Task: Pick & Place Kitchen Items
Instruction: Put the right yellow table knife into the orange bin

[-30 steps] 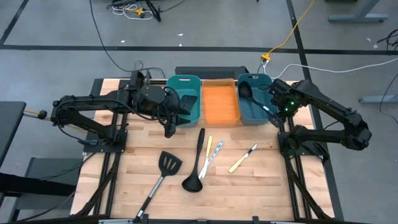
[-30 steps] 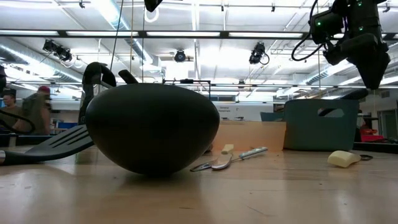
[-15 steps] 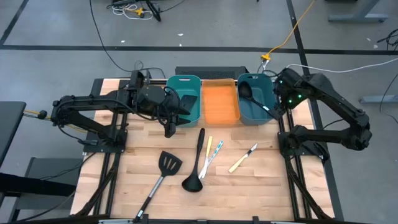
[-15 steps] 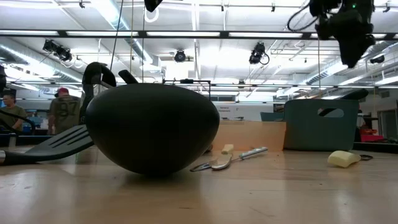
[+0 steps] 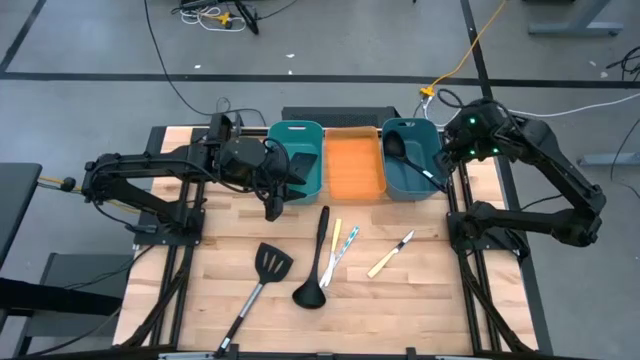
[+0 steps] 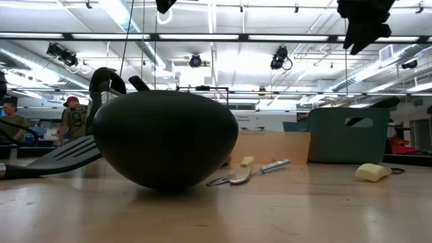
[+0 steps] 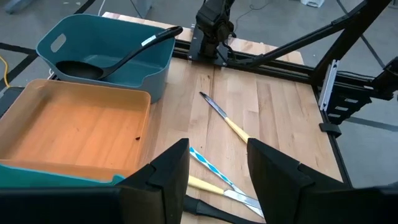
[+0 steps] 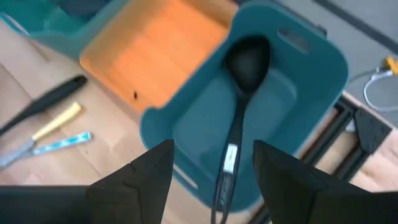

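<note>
We see a pale butcher-block table [image 5: 420, 290] with three smooth plastic bins at its far edge: a teal bin [image 5: 300, 160] on the left, a shallow orange bin [image 5: 355, 165] in the middle, and a second teal bin [image 5: 410, 160] on the right. A glossy black ladle [image 8: 239, 106] lies in that right bin, bowl at the far end, handle leaning over the near rim. On the wood in front lie a black slotted spatula [image 5: 262, 280], a second black ladle [image 5: 317, 262] with its round bowl nearest the front edge, and thin sticks: a yellow-handled one [image 5: 388, 256] and a teal-and-white one [image 5: 333, 242] close together, and another yellow-handled one apart to the right.

Our right gripper [image 8: 211, 171] hangs above the right teal bin, fingers spread wide and empty. Our left gripper [image 7: 217, 168] hovers by the left teal bin's near corner, forearm stretched across the table, fingers apart with nothing between them.
</note>
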You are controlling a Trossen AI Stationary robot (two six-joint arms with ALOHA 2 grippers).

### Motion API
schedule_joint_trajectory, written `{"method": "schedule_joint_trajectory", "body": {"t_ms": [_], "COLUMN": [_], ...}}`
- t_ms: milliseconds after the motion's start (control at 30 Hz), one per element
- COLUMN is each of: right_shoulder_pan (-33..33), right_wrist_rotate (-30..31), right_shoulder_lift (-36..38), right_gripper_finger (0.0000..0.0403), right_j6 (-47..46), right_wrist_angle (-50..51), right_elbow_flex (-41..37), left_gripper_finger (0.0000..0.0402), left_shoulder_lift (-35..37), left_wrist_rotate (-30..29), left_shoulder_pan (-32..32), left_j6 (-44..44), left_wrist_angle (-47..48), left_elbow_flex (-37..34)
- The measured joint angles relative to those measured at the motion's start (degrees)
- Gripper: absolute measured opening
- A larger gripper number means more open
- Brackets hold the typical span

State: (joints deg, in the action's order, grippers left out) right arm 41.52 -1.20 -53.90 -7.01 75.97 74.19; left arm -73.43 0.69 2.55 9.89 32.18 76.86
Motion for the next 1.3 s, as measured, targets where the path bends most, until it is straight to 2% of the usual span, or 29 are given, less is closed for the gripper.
{"method": "schedule_joint_trajectory", "body": {"t_ms": [300,733,1300], "right_shoulder_pan": [-0.8,-8.6,-21.4], "right_wrist_rotate": [-4.4,-5.8,-5.9], "right_shoulder_lift": [2.4,3.5,3.6], "right_gripper_finger": [0.0224,0.0224,0.0224], "right_j6": [-0.7,-2.4,-0.7], "right_wrist_angle": [-5.5,-14.0,-28.4], "right_elbow_flex": [0.0,-0.1,-10.8], "left_gripper_finger": [0.0167,0.0167,0.0167], "left_shoulder_lift": [0.0,0.0,0.0], "left_wrist_rotate": [0.0,0.0,0.0], "left_shoulder_pan": [0.0,0.0,0.0], "left_j6": [0.0,0.3,0.9], "left_wrist_angle": [0.0,0.0,0.0], "left_elbow_flex": [0.0,0.0,0.0]}}
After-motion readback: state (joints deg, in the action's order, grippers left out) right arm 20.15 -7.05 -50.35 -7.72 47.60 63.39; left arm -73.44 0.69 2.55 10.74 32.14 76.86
